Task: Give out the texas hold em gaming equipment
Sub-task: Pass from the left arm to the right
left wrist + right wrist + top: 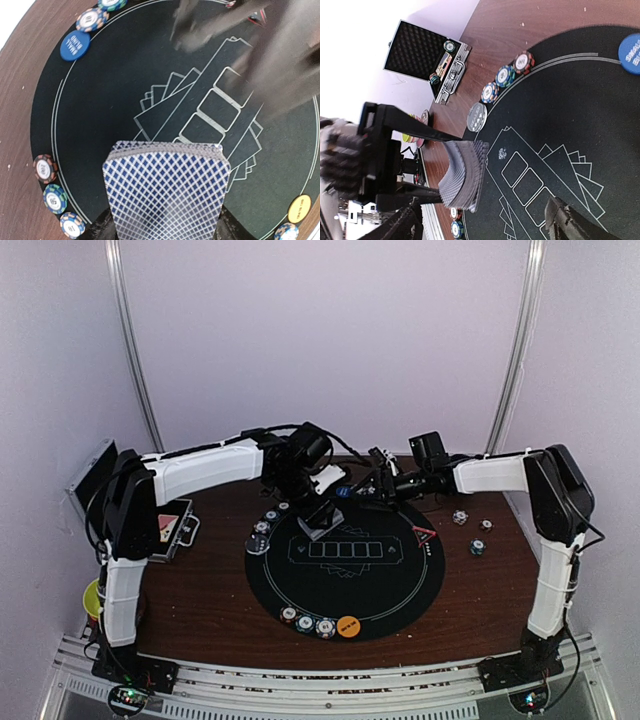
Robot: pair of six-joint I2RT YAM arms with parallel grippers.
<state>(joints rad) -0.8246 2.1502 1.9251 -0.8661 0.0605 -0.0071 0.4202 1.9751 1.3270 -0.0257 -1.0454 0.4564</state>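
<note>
– Two robot arms (200, 468) reach over a round black poker mat (400, 585) on a brown bench (200, 610). What are the jaws doing?
– The left jaws are clamped on a deck of grey-blue-backed playing cards (167, 192), a black finger (420, 131) on each side, holding it over the far left part of the mat. The right jaws stand wide apart beside the deck, gripping nothing.
– Where is the other equipment?
– Three striped poker chips (306, 622) and an orange button (348, 626) sit in a row at the mat's near edge. Three more chips (505, 76) and a grey round button (476, 116) line its left edge. Farther round the rim lies a blue button (75, 45) marked "small blind", with chips next to it. A red triangle marker (424, 534) lies at the right edge. Three loose chips (478, 546) lie on the bench, right of the mat. An open metal case (415, 50) sits at the bench's left side.
</note>
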